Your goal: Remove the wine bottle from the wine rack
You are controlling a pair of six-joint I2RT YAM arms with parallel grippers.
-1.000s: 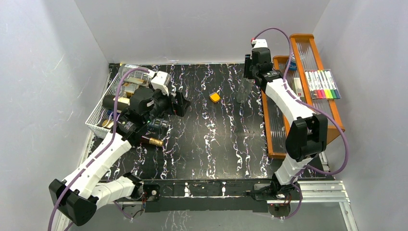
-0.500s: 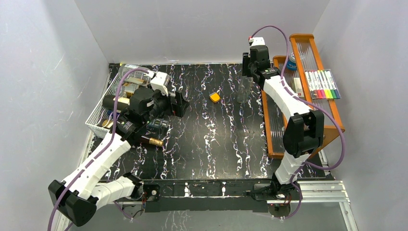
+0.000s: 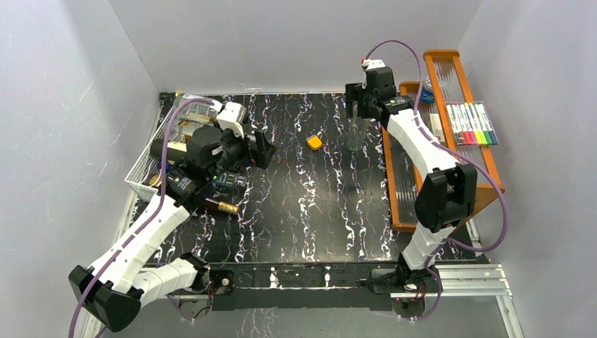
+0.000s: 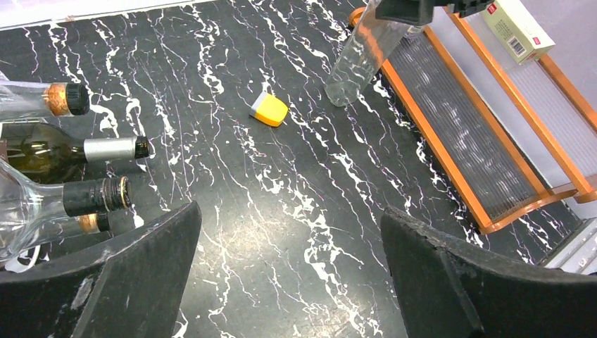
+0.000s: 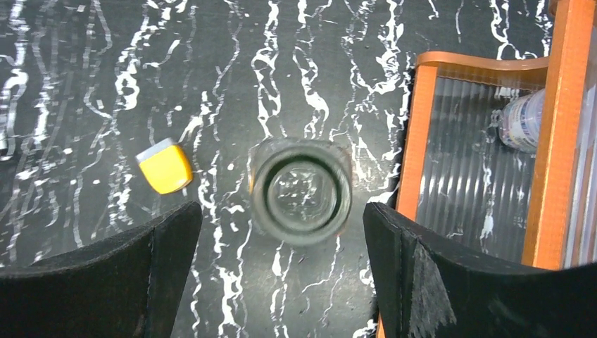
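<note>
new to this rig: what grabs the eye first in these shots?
A clear glass bottle stands alone on the black marble table beside the orange shelf, with the right hand open directly above it. At the table's left edge, the white wire rack holds several wine bottles lying down, the left hand open beside them.

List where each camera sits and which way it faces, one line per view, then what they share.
Top external: above and behind the bases, looking down on the table; both arms show whole.
Left wrist: on the left arm, looking across the table toward the orange shelf; its fingers frame the bottom.
Right wrist: on the right arm, looking straight down into the clear bottle; its fingers flank it.
Shared: clear bottle and yellow block appear in all three.
</note>
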